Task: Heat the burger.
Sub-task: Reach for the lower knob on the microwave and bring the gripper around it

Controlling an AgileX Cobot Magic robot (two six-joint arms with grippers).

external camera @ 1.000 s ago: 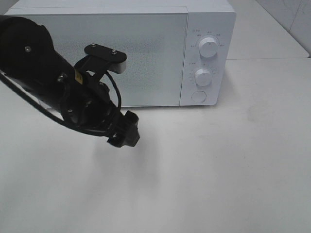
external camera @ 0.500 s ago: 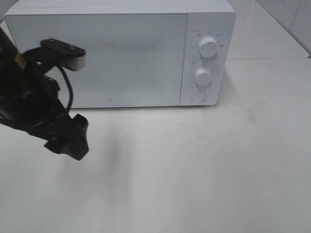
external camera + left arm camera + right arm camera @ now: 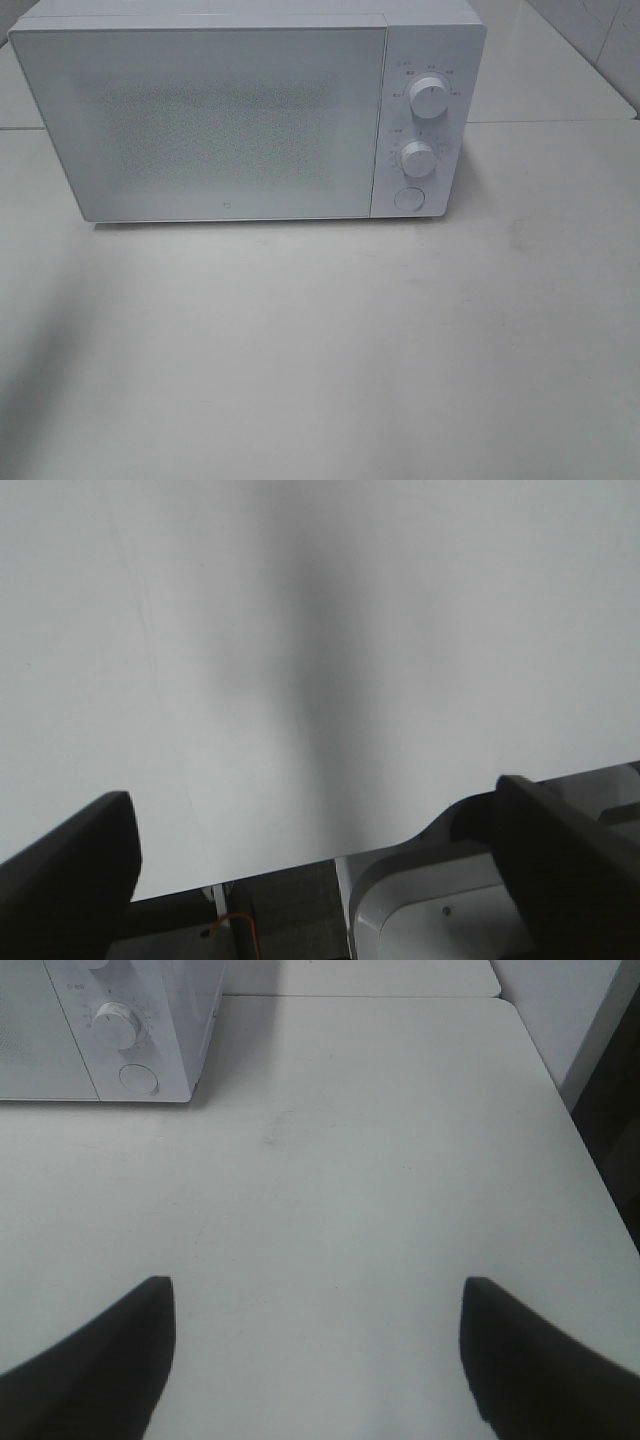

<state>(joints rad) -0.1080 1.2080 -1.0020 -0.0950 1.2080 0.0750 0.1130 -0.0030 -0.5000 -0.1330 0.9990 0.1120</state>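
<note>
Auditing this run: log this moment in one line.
microwave shut | burger unseen | left gripper open, empty | right gripper open, empty

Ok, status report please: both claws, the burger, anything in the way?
Left claw open, empty. Right claw open, empty. Burger not in view; microwave door shut. No obstacle seen on table before it.

The microwave (image 3: pixel 430 30) ran off the frame at 12 o'clock; its closed door (image 3: pixel 210 120) hid the inside, and print around the upper dial (image 3: pixel 428 97) and lower dial (image 3: pixel 417 159) was too small to read.
</note>
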